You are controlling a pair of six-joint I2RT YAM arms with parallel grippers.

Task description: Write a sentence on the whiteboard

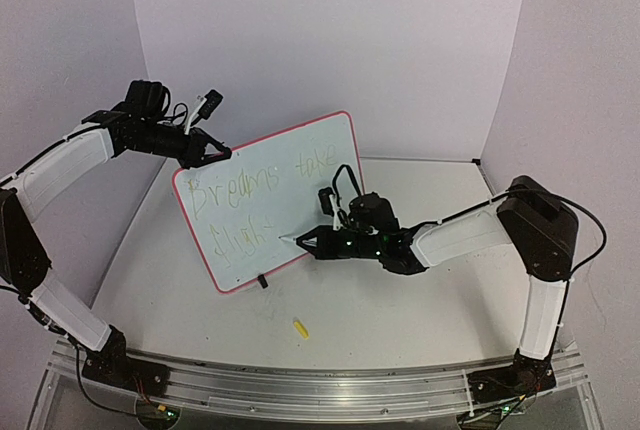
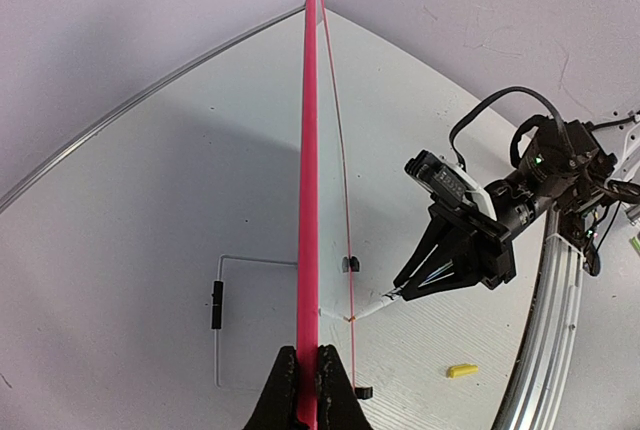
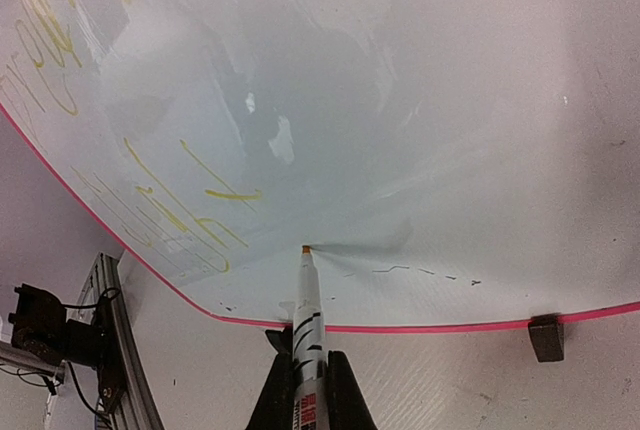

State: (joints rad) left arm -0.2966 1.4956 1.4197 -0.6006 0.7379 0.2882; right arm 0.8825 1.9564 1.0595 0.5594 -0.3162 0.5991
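**Board being held while yellow words are being written**

The whiteboard [image 1: 270, 200] is being stood on its long edge, leaning a little, on the table [image 1: 420, 315]. It is sitting nearer the left edge than the right, and well back from the front edge. Its top edge, close to the left corner, is being pinched by the left gripper [image 1: 205, 155], with the fingers pressed together on the pink rim. A marker [image 1: 290, 240] is being pinched in the right gripper [image 1: 318, 241]. Its tip is being held against the white face, low down, just after the last yellow letters [image 1: 232, 238]. A small yellow cap [image 1: 300, 327] is lying near the front edge.

The whiteboard is being judged thin, light and stiff, with a shiny, slippery face. Only small black feet [image 3: 545, 338] are propping it up, so a hard push from the marker is likely to slide it or tip it back. The rim is the best place for it to be held, since the fingers are not slipping there and no writing is being smudged. Only a light touch is being called for from the marker.
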